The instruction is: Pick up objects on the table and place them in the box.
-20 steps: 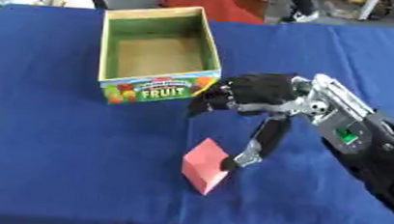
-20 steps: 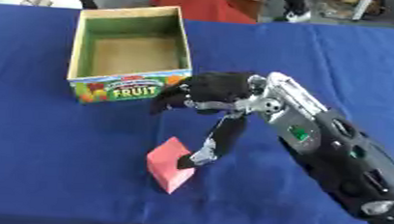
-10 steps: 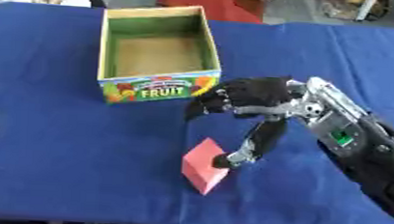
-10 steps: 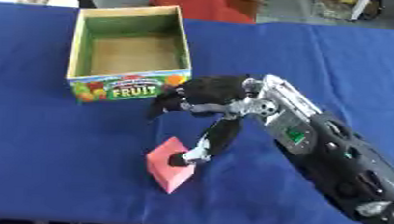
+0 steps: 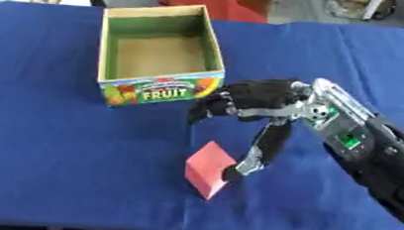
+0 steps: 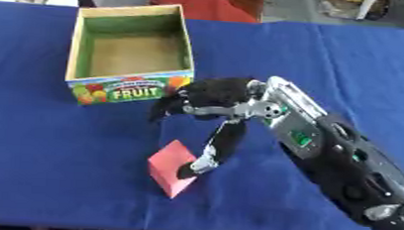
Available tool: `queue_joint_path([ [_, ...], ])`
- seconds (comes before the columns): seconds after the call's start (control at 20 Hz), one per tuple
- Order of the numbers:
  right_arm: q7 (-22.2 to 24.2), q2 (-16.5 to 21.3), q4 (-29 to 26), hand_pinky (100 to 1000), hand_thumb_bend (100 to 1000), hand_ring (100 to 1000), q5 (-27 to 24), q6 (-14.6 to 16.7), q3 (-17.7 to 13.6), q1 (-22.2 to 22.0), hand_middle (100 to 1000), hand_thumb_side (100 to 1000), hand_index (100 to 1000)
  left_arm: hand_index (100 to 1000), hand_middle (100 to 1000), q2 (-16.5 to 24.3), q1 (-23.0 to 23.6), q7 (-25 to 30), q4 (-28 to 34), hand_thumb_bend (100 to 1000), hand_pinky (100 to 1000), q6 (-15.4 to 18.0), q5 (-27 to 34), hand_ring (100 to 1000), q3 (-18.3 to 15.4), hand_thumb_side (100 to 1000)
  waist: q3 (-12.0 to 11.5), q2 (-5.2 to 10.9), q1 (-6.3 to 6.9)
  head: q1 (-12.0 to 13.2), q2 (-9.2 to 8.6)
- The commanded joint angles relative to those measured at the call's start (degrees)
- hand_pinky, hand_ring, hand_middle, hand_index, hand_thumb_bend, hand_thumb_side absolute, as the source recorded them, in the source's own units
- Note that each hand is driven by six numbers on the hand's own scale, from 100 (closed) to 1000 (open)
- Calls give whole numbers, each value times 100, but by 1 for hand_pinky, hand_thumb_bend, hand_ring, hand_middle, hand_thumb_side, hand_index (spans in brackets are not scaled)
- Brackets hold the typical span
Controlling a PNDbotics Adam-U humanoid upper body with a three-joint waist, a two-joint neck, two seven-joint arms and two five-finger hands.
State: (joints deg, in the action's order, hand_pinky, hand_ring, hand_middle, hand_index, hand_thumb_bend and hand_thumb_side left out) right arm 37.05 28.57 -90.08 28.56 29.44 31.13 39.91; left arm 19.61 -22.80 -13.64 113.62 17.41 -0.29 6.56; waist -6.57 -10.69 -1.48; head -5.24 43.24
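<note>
Right hand (image 5: 258,97): spread wide, grasping nothing, thumb tip above block (image 5: 209,168). I should drop fingers over its far side before lifting to box (image 5: 161,53).

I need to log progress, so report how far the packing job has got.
Done: nothing yet; the FRUIT box shows only its bare brown floor. In hand: the right hand is over the red block, its thumb hovering over the block's right edge while the fingers curl above; the block lies on the blue cloth, not lifted. Left: grasp it, carry it to the box, release.
</note>
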Motion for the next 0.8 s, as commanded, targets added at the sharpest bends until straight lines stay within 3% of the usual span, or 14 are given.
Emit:
queue_joint_path([
  [0.05,1378,138,-82,917,539,882,-41,1297,-35,128,890,721,951,842,810,127,-76,28,97,100,551,6,12,797,-10,871,0,63,14,-8,-12],
  [0.35,1488,74,-21,914,505,883,-4,1255,60,127,892,701,954,842,810,122,-106,32,97,100,551,20,13,797,-12,871,-27,35,15,-28,-85],
  [0.6,1492,82,103,928,508,889,223,1437,102,156,894,670,956,843,811,124,-110,30,97,100,550,24,10,798,-13,871,-38,15,8,-36,-106],
  [0.8,1492,61,183,919,449,887,245,1535,128,152,902,621,961,843,812,123,-116,35,97,100,550,24,7,798,-12,871,-50,-5,7,-38,-121],
])
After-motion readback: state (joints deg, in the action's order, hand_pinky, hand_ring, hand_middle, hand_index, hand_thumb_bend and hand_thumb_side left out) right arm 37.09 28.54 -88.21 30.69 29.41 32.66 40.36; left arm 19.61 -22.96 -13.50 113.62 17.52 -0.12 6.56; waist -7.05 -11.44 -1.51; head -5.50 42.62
